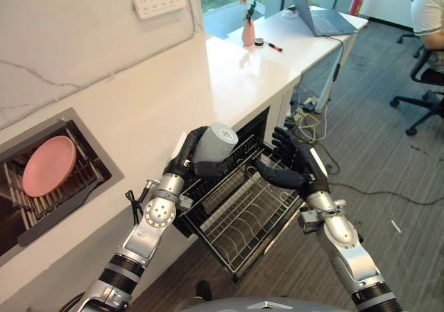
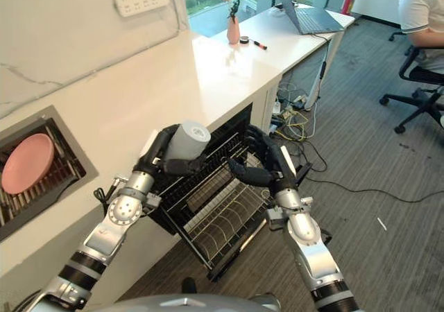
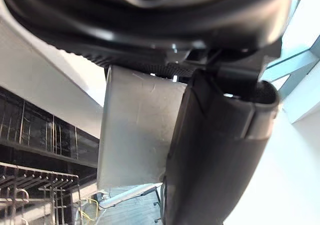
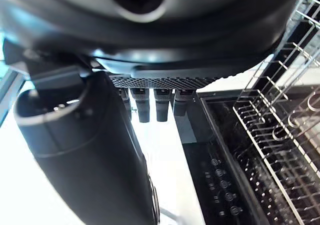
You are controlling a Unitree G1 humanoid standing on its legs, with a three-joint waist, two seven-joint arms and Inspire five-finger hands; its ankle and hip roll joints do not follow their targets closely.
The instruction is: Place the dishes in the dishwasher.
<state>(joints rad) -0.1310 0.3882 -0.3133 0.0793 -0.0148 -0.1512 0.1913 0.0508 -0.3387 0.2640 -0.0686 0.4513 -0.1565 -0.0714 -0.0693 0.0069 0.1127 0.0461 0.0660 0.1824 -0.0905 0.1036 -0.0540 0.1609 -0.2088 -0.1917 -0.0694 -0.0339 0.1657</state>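
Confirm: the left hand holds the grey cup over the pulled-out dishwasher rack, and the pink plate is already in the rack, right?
Not quite. The pink plate still sits in the sink, as the left eye view shows. The left hand does hold the grey cup over the pulled-out dishwasher rack.

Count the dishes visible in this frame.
2. A grey cup is held in the left hand above the pulled-out dishwasher rack; a pink plate sits in the sink rack. Others may be hidden.
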